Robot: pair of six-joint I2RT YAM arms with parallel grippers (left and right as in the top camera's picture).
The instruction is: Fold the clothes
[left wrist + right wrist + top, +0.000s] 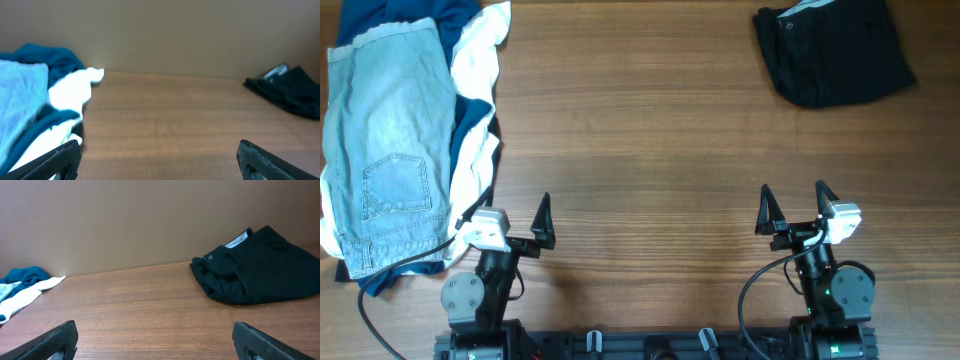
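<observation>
The black garment [832, 50] lies in a compact bundle at the far right of the table, a white tag at its top edge. It also shows in the right wrist view [255, 270] and at the right edge of the left wrist view [292, 90]. My left gripper [508, 215] is open and empty near the front left, far from the garment. My right gripper [795, 205] is open and empty near the front right, well in front of the garment. Both show only bare wood between their fingers [160, 160] [155, 340].
A pile of other clothes sits at the far left: light-blue denim shorts [390, 140] on top of white [480, 60] and navy [470, 110] garments. The pile also shows in the left wrist view [30, 110]. The left gripper's cable runs beside it.
</observation>
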